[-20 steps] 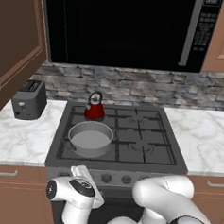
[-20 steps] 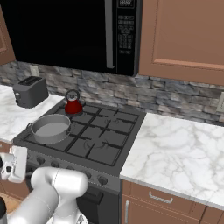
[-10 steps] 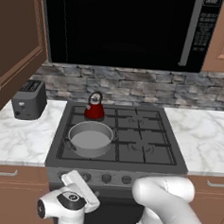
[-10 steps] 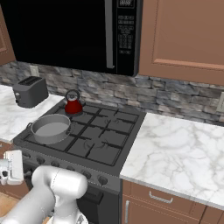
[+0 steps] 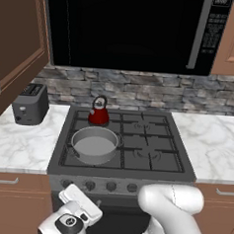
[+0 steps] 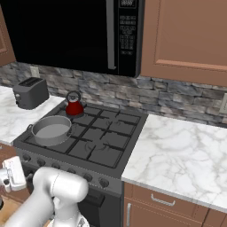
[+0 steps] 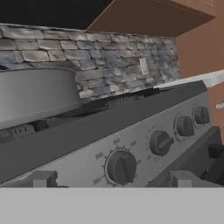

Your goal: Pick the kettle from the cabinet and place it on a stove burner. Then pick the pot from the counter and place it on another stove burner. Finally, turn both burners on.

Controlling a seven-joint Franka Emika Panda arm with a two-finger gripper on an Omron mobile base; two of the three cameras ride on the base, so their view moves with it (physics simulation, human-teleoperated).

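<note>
Kettle (image 5: 99, 114) already on rear-left burner, pot (image 5: 94, 144) on front-left burner just in front of it, close together but can't tell if touching. Both placements look done; what's left, by the look of it, is the knobs. Change over last sec: hand has dropped from just below the stove's front edge to lower and further left in left base view, and slid toward the left edge in right base view; kettle, pot, toaster (image 5: 30, 104) unmoved, cams steady, so base not driving. Gripper (image 7: 109, 180) now low in front of the stove (image 5: 175, 165) front panel, jaws spread wide, nothing between them, holding nothing. In hand view, fingertips (image 7: 40, 179) sit at bottom either side of the nearest knob (image 7: 120, 167), w/ three more knobs trailing off to the right and pot wall (image 7: 37, 92) looming above the panel edge. Reads as lining up on a knob, prob. the first burner-on step. Which knob drives which burner: can't tell from here, panel markings too small. Next move likely needs a short advance, close on knob, twist; risk is slipping off the round cap or turning a knob for an empty burner. Counter (image 5: 18, 146) on both sides of stove bare apart from toaster.
</note>
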